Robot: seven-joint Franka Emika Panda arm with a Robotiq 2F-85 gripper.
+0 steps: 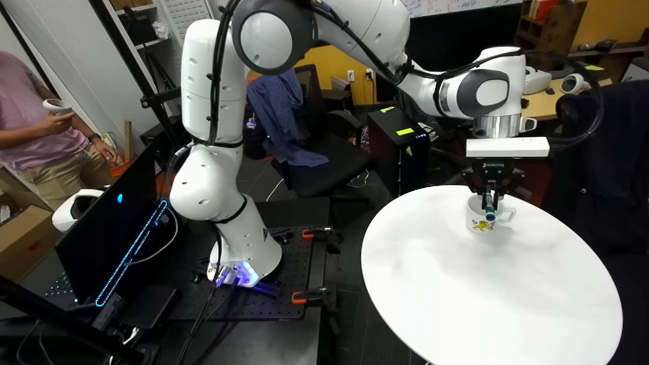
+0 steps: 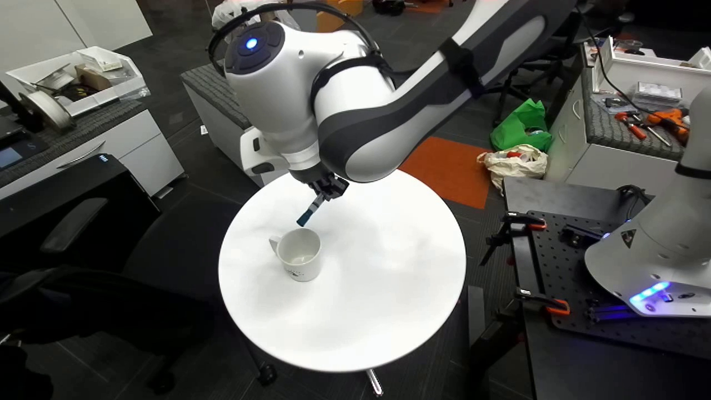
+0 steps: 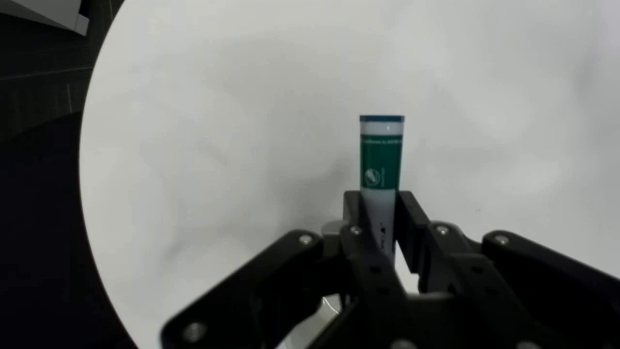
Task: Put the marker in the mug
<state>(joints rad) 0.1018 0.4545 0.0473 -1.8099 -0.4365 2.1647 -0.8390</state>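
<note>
Marker (image 3: 381,162) is being pinched in my claw (image 3: 380,213), which is pressing on both its sides; its teal end is pointing down. In the wrist view I am seeing also its green label.

At the far left of an exterior view, a person (image 1: 30,106) in a pink shirt is holding a controller (image 1: 57,105). Lower down, a headset (image 1: 66,215) is sitting. Next, my arm (image 1: 205,185) is standing, and a light (image 1: 247,272) is glowing violet at its foot. After the arm, a cloth (image 1: 286,121) is hanging over a chair (image 1: 332,170). Further to the right, the table (image 1: 487,299) is bearing the mug (image 1: 473,217), which is standing upright and showing a yellow figure on its wall, with the handle pointing to the right. My claw is hanging above the table there, and the marker is crossing before the mug's wall. In both exterior views the marker's lower end is appearing outside the mug, very near to it; whether it is touching the rim, I am not able to tell. My claw is hanging about a hand's length above the table.
</note>
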